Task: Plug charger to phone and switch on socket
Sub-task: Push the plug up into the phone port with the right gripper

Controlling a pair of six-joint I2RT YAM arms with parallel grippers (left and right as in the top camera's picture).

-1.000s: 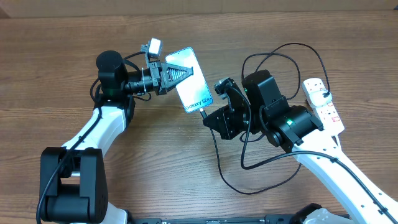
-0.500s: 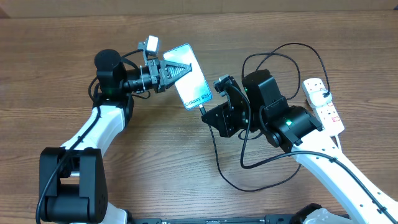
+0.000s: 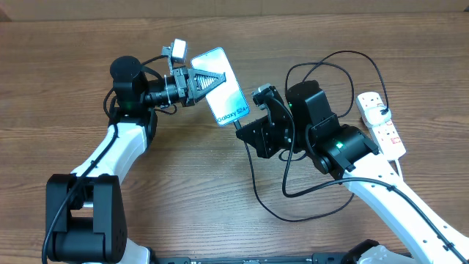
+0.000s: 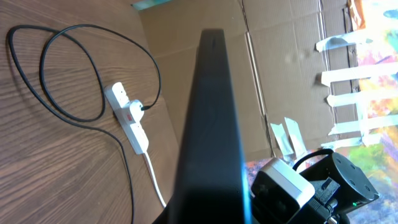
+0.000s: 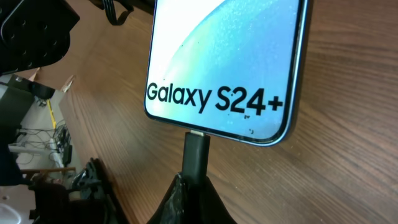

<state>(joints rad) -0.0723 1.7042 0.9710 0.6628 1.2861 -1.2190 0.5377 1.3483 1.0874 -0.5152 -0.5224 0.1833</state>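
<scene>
Clamps a slim rectangular smartphone with a light blue-teal screen and dark edges in the left gripper, closed tight across the phone's upper half, left of centre over the brown wooden worktop. Shows that phone edge-on and filling the middle of the left wrist view. Pinches the small black connector tip of a long thin black charger cable in the right gripper, closed on it just below the phone's lower end. Meets the phone's bottom edge with that tip, right under the "Galaxy S24+" lettering; cannot tell how deep it sits. Trails the charger cable in loose loops across the worktop, beneath and behind the right arm, to a white plug head seated in a white elongated multi-outlet power strip with small red marks. Lies along the far right of the worktop, well apart from the phone, with a white cord leaving one end. Cannot tell the switch position.
</scene>
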